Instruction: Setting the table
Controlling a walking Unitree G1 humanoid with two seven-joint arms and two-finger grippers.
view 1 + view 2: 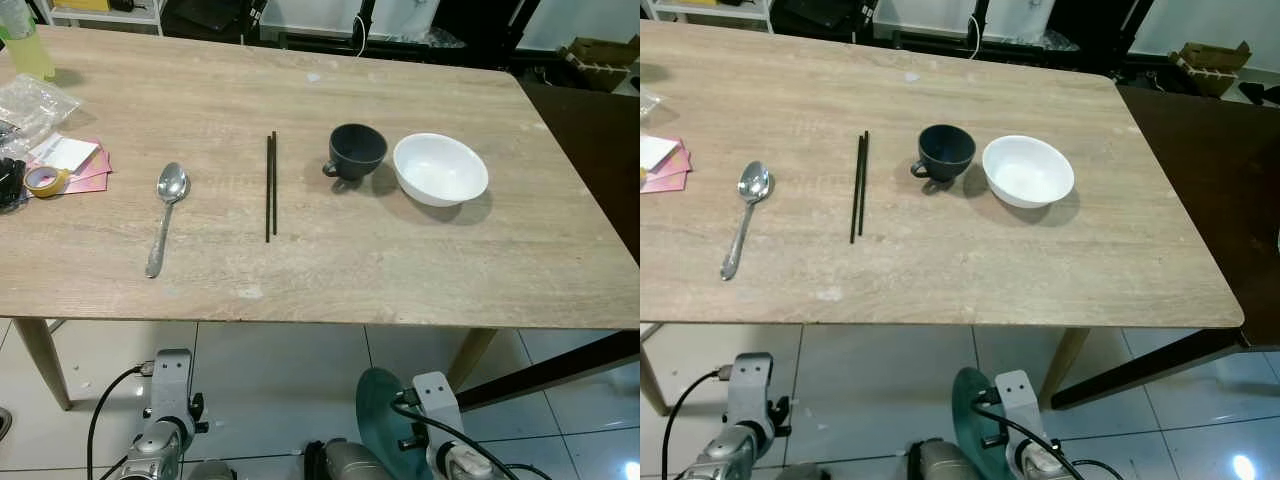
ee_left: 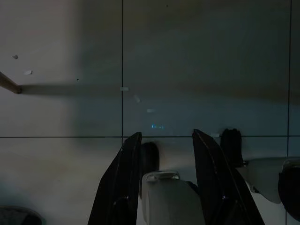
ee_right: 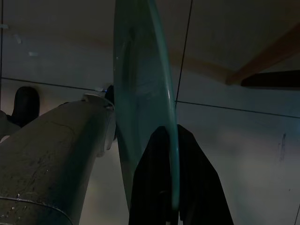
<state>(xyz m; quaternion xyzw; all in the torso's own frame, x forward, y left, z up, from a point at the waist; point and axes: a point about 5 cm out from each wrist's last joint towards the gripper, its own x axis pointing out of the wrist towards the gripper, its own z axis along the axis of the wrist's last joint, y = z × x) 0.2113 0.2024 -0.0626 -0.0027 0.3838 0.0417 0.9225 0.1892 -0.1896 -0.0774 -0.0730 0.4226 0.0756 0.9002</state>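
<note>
Pale floor tiles below the near table edge: right gripper point(image 3: 164, 140) clamped on the rim of a translucent green glass plate point(image 1: 378, 415), held edge-up; left gripper point(image 2: 164, 145) hangs parted and empty. Up and ahead, the grained wooden table point(image 1: 420, 270) carries a steel spoon point(image 1: 166, 214), black chopsticks point(image 1: 270, 186) lying lengthwise away, a matte dark cup point(image 1: 356, 152) and a glossy white bowl point(image 1: 440, 168).

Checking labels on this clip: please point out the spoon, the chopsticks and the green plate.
spoon point(image 1: 172, 184), left eye view, on its bowl.
chopsticks point(image 1: 270, 186), left eye view, midway along the pair.
green plate point(image 3: 140, 93), right wrist view, on its face, above the right gripper point(image 3: 171, 154) clamped on its rim.
</note>
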